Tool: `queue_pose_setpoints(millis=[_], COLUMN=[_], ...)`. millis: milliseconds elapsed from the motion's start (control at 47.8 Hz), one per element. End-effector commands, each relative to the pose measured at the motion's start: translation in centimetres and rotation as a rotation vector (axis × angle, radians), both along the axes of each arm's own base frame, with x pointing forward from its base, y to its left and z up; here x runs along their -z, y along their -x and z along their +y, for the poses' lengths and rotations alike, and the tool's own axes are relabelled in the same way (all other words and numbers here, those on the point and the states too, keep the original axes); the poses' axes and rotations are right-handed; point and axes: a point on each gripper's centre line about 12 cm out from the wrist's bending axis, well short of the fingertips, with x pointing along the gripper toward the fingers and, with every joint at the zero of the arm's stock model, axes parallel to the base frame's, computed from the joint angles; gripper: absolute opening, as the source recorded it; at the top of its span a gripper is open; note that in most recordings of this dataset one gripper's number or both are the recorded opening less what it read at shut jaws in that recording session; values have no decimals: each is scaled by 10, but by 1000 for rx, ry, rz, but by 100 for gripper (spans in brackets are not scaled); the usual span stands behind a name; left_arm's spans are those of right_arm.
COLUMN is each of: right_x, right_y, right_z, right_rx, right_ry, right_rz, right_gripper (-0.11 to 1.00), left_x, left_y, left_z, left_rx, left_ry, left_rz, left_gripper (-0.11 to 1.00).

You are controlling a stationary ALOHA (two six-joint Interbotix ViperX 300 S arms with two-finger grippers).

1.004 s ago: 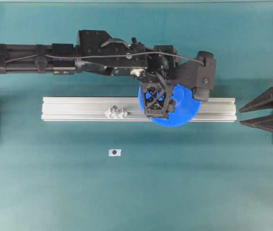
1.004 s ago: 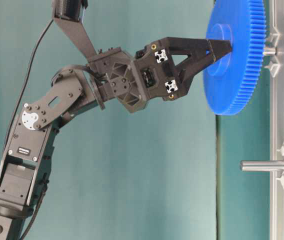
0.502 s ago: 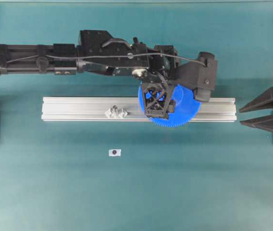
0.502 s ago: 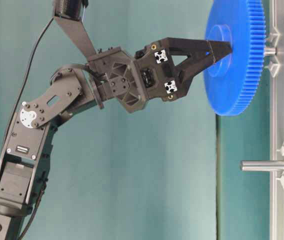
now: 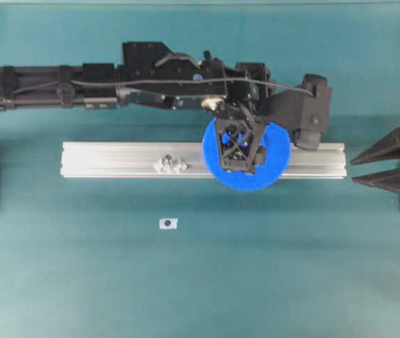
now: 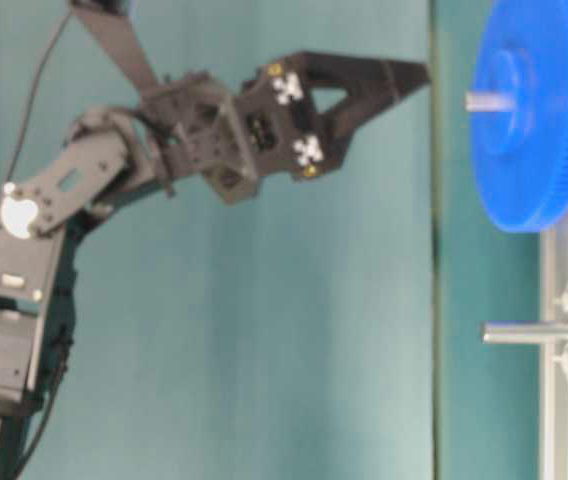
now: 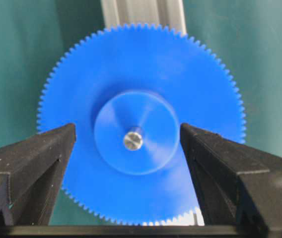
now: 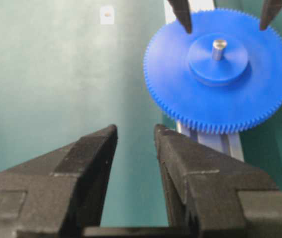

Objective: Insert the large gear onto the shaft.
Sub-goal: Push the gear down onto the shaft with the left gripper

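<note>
Teal matting covers the work surface, and a silver aluminium rail (image 5: 115,160) lies across it, carrying the fixtures. On this rail the large gear (image 5: 274,160) sits with its hub threaded over the shaft (image 7: 132,140); the grey pin tip protrudes through the centre hole, visible in both wrist views and in the table-level view. The insertion therefore appears complete, judged from the pin standing proud of the hub. The left gripper (image 7: 127,148) is positioned directly above the gear, on the shaft axis, with its jaws spread wide either side of the hub and gripping nothing; the table-level view shows a clear gap between its fingertips (image 6: 409,73) and the gear face. The gear's flat face lies parallel to the rail, with its axis running along the shaft toward the left gripper, so any withdrawal should follow that axis to avoid snagging the teeth. The right gripper (image 8: 135,136) is parked well apart at the rail's right end, jaws parted and empty. A second pin (image 6: 529,332) stands bare further along the rail, between its small clear blocks. A small white tag (image 5: 167,223) lies on the mat nearby.
</note>
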Motion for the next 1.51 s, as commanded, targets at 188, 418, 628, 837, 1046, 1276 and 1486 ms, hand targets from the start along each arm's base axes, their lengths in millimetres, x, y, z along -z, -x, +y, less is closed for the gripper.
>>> queue_pose_setpoints(millis=[188,418,628,837,1046,1276,1486], right_x=[-5,-6,-5,-4,-2,-4,-4], right_y=[-1,0,3,4,4,4,4], right_z=[0,0,0,0,0,0,0], right_rx=[5,5,5,5,5,5,5], right_ry=[-7,-7,-7,-6,-6,-6,-6], right_rz=[-17,-21,-23,-20,-17,-23,-21], right_gripper=[43,43,43,43,43,43,43], left_x=[-38,-39,-57,-57,-6,-13,-102], left_y=[-1,12,30,34,24,18,21], left_z=[0,8,12,12,12,14,19], left_rx=[5,-16,-29,-28,-80,-113,-116], left_ry=[-16,-12,-13,-17,25,38,21], left_rz=[-86,-53,-68,-94,-35,-130,-292], left_gripper=[87,87,87,86,79,72,72])
